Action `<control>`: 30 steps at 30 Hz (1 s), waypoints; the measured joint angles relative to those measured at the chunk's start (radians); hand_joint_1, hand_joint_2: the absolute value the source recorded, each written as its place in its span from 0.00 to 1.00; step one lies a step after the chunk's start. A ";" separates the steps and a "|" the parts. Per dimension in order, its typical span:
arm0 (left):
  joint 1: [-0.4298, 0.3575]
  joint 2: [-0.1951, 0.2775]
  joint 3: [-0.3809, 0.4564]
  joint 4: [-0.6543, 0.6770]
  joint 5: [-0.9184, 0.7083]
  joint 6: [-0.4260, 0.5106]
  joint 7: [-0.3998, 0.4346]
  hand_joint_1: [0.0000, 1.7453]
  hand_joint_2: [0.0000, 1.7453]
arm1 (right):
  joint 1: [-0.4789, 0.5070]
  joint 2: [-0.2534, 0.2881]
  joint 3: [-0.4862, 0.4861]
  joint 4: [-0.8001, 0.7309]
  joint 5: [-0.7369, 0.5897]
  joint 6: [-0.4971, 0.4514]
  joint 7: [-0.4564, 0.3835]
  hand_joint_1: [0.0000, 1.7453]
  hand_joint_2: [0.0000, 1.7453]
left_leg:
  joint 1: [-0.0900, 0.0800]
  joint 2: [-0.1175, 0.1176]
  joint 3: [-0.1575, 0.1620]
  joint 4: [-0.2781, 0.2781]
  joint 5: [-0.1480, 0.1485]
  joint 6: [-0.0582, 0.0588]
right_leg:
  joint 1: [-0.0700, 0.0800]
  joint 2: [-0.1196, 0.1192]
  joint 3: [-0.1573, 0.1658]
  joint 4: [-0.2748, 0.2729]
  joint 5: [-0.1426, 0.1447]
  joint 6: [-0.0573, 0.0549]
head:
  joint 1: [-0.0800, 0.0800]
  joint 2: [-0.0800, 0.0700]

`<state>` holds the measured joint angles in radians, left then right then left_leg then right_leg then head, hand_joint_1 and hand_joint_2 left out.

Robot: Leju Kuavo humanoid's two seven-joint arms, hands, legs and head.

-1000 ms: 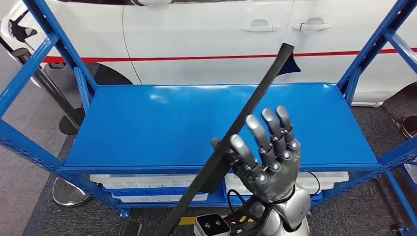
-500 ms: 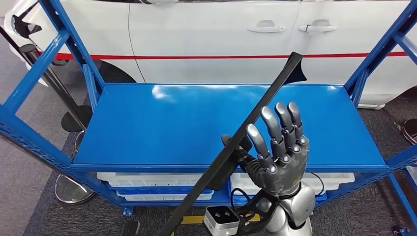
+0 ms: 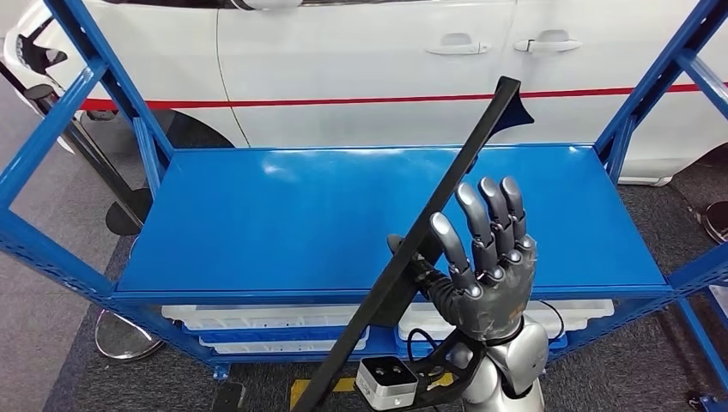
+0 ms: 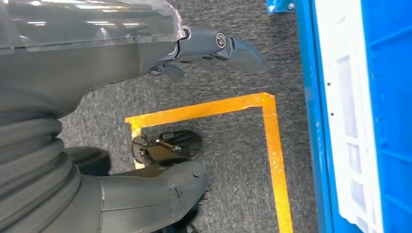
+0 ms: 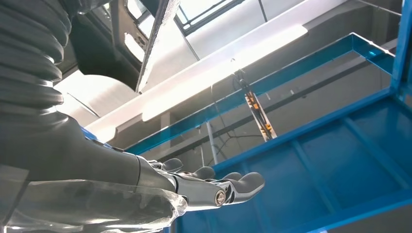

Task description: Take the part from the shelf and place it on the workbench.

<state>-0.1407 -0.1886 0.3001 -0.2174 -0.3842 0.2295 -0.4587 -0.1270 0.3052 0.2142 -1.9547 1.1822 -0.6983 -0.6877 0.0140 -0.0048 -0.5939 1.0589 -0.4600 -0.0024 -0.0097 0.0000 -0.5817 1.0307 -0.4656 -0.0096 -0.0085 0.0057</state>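
Right arm raised in the head view, forearm upright, back of the right hand (image 3: 481, 266) turned toward the camera. Fingers (image 3: 491, 215) extended upward and slightly spread; a long black part (image 3: 429, 232) passes in front of the thumb. Left hand (image 4: 214, 46) hung low, fingers loosely extended, nothing held.

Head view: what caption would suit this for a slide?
Right hand behind a long black strip above the blue shelf.

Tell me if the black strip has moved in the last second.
Yes: the black strip has shifted slightly rightward along the blue shelf front edge, with the right hand behind it.
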 joint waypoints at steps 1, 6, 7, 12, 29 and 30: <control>-0.001 0.000 0.000 0.000 -0.001 0.000 0.000 0.00 1.00 | 0.000 0.000 0.000 0.000 -0.001 0.000 0.000 0.00 1.00 | -0.002 0.000 0.010 -0.024 0.003 0.005 | 0.001 0.000 -0.001 0.001 0.000 0.004 | 0.000 0.000; -0.003 0.000 0.001 0.000 -0.001 -0.001 -0.002 0.00 1.00 | 0.000 0.000 0.000 0.000 -0.009 0.000 0.000 0.00 1.00 | 0.001 0.000 0.016 -0.043 0.011 0.038 | 0.000 0.000 -0.022 0.049 -0.034 0.027 | 0.000 0.000; -0.004 0.000 0.001 0.000 -0.001 -0.002 -0.003 0.00 1.00 | 0.000 0.000 0.000 0.000 -0.010 0.000 0.000 0.00 1.00 | 0.001 0.001 0.017 -0.045 0.012 0.042 | -0.002 0.000 -0.047 0.102 -0.064 0.030 | 0.001 0.000; -0.003 -0.001 0.002 0.000 -0.003 -0.008 -0.007 0.00 1.00 | 0.001 0.000 -0.002 0.003 -0.014 0.000 0.000 0.00 1.00 | -0.002 0.001 0.017 -0.041 0.010 0.046 | -0.003 0.000 -0.120 0.238 -0.083 0.032 | 0.000 0.000; -0.002 -0.003 0.001 0.000 -0.033 0.001 -0.006 0.00 1.00 | 0.001 0.000 -0.002 0.018 -0.036 0.000 0.000 0.00 1.00 | -0.001 0.000 -0.043 0.092 -0.033 -0.006 | -0.002 0.001 -0.009 -0.002 0.010 -0.008 | 0.000 0.000; -0.003 -0.003 0.001 0.000 -0.031 -0.002 -0.006 0.00 0.75 | 0.001 0.000 -0.002 0.019 -0.038 0.000 0.000 0.00 1.00 | -0.002 -0.001 -0.013 0.028 -0.009 -0.001 | 0.000 0.001 -0.009 0.000 0.008 -0.005 | 0.000 0.000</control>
<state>-0.1439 -0.1915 0.3007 -0.2174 -0.4154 0.2277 -0.4651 -0.1260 0.3056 0.2117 -1.9354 1.1444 -0.6981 -0.6878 0.0117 -0.0055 -0.6068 1.0871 -0.4693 -0.0037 -0.0101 0.0011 -0.5908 1.0311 -0.4572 -0.0144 -0.0084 0.0057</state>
